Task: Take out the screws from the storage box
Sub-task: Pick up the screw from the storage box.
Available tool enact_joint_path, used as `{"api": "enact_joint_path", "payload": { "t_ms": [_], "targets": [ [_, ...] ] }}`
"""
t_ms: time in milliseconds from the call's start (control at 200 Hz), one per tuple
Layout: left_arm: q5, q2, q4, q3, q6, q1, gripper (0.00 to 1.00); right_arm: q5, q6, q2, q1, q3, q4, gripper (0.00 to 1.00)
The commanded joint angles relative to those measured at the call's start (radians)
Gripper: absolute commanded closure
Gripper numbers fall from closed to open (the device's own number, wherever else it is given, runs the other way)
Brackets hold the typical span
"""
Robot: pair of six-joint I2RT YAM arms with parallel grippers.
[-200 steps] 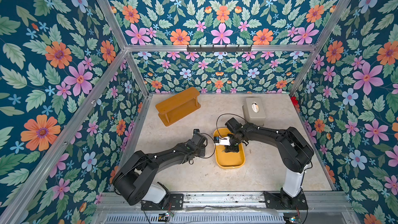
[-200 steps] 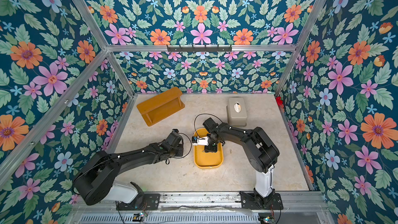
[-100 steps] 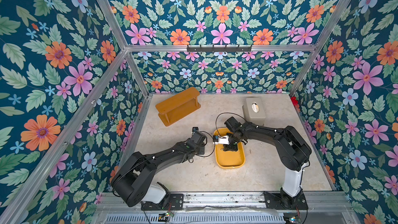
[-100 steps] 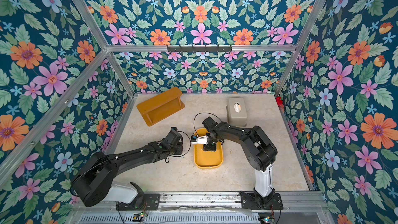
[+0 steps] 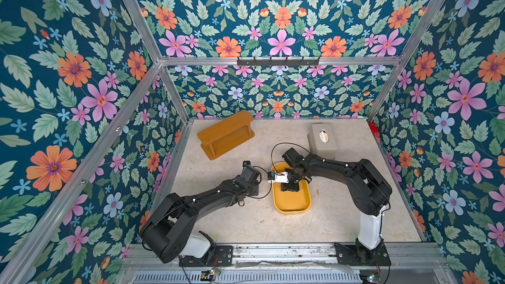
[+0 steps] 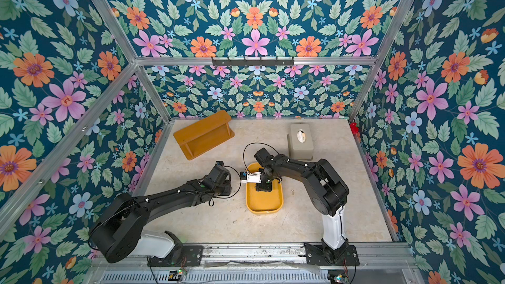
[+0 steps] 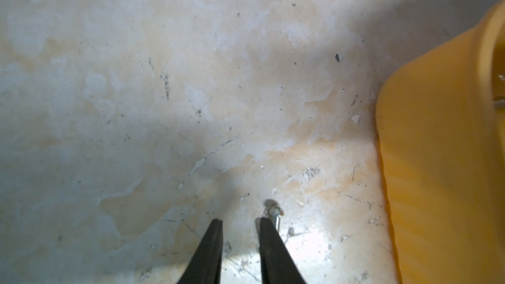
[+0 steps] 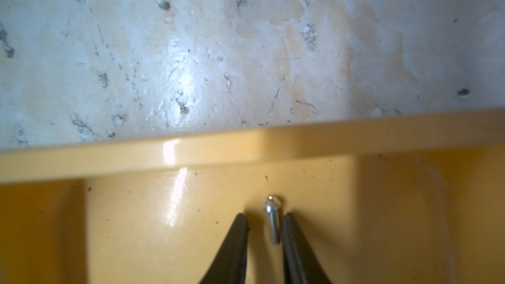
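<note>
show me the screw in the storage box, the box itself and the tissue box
screw (image 8: pixel 273 224): right wrist view, on its shank
storage box (image 5: pixel 292 200): in a top view, on its bare floor
tissue box (image 5: pixel 321 143): in a top view, on its top face

Yellow storage box (image 5: pixel 291 209), silver screw (image 8: pixel 273 221), black hand (image 8: pixel 265 221).

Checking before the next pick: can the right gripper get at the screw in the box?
Probably yes: the right gripper stands with open jaws on either side of the screw lying on the box floor, nothing else between them.
</note>
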Motion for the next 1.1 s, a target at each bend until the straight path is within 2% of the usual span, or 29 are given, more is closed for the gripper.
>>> {"api": "enact_joint_path", "payload": {
  "t_ms": [0, 235, 285, 320, 500, 670, 845, 945, 1015, 1095],
  "targets": [
    [0.008, -0.003, 0.017, 0.0, 0.01, 0.002, 0.7, 0.037, 0.019, 0.009, 0.003, -0.012, -0.065, 0.77],
    [0.008, -0.019, 0.016, -0.01, 0.006, 0.006, 0.7, 0.073, 0.004, 0.02, 0.003, -0.014, -0.089, 0.87],
    [0.009, -0.022, 0.018, -0.013, 0.004, 0.005, 0.7, 0.082, 0.004, 0.025, 0.003, -0.017, -0.091, 0.93],
    [0.009, -0.026, 0.02, -0.017, 0.002, 0.006, 0.7, 0.09, 0.002, 0.03, 0.002, -0.018, -0.097, 1.0],
    [0.012, -0.046, 0.025, -0.017, -0.001, 0.011, 0.7, 0.101, 0.039, 0.013, 0.003, -0.023, -0.07, 1.0],
    [0.007, -0.063, 0.024, 0.012, 0.017, 0.011, 0.67, 0.028, 0.192, -0.083, -0.01, -0.004, 0.007, 1.0],
    [0.006, -0.065, 0.034, 0.089, 0.064, 0.012, 0.63, -0.002, 0.26, -0.188, -0.033, -0.014, 0.066, 1.0],
    [0.072, -0.06, 0.088, 0.122, 0.116, 0.008, 0.58, -0.004, 0.316, -0.26, -0.045, -0.021, 0.043, 1.0],
    [0.126, -0.036, 0.121, 0.161, 0.148, -0.004, 0.57, 0.0, 0.413, -0.353, -0.069, -0.053, 0.036, 1.0],
    [0.135, 0.002, 0.107, 0.229, 0.206, -0.034, 0.55, -0.025, 0.576, -0.466, -0.101, -0.103, 0.044, 1.0]
  ]
}}
